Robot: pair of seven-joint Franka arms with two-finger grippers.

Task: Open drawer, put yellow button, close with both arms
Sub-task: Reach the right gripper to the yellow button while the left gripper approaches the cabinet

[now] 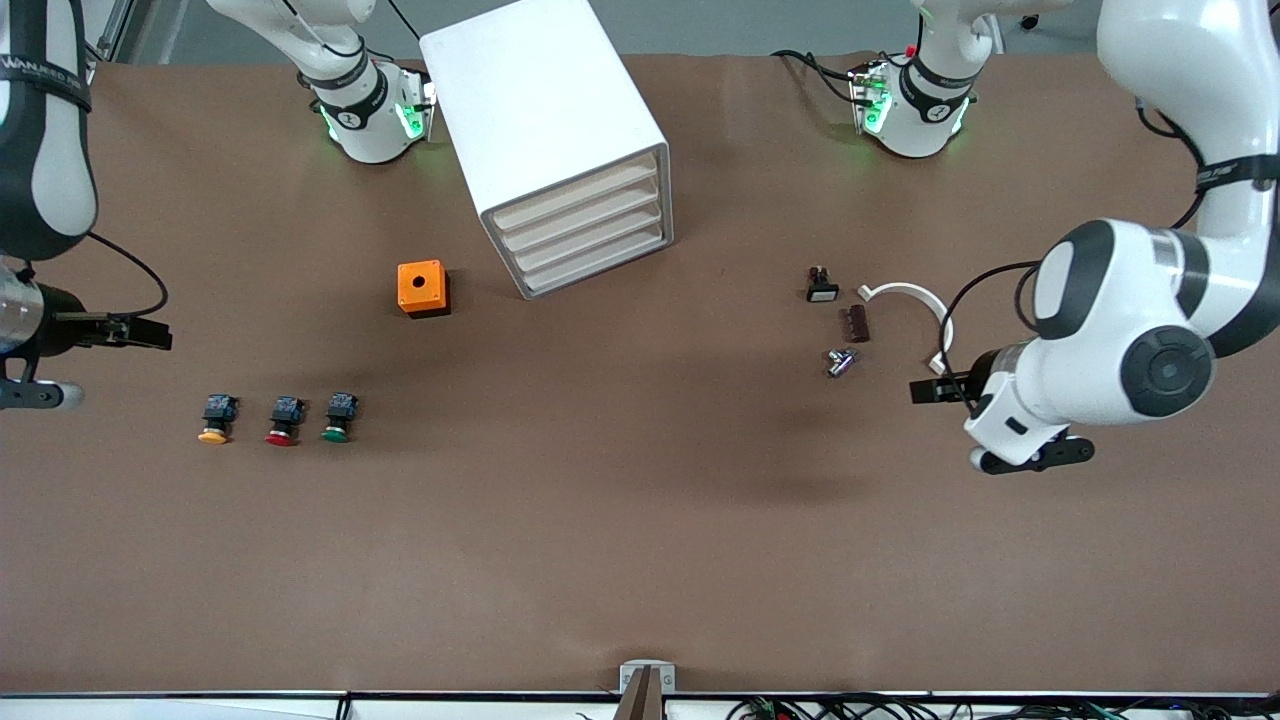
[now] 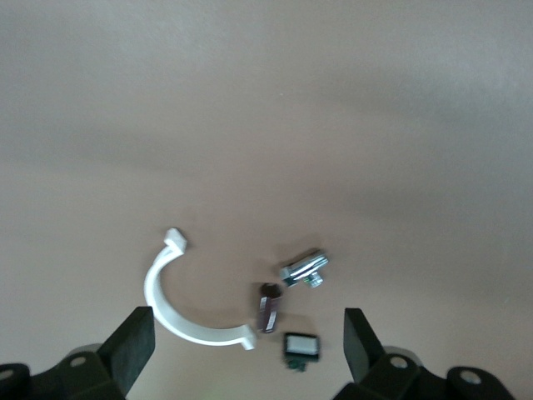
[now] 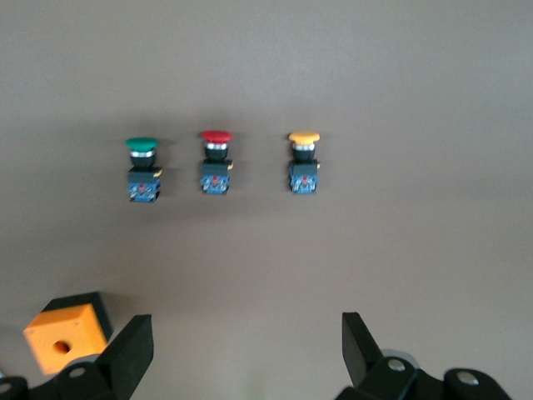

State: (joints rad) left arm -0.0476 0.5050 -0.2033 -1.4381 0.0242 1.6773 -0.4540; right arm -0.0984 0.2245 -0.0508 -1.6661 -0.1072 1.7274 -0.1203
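- So, nothing is done yet: all four drawers look pushed in, and the drawer to open sits in the white cabinet, its front turned toward the front camera for reaching.
- The yellow button lies on the counter in a row beside the red button and green button, nearer the camera than the orange box.
- The right hand hangs released over the counter near that row, holding nothing.
- The left hand hangs released near a white curved clip, already moving.
- I can't read the lettering on the arm band.
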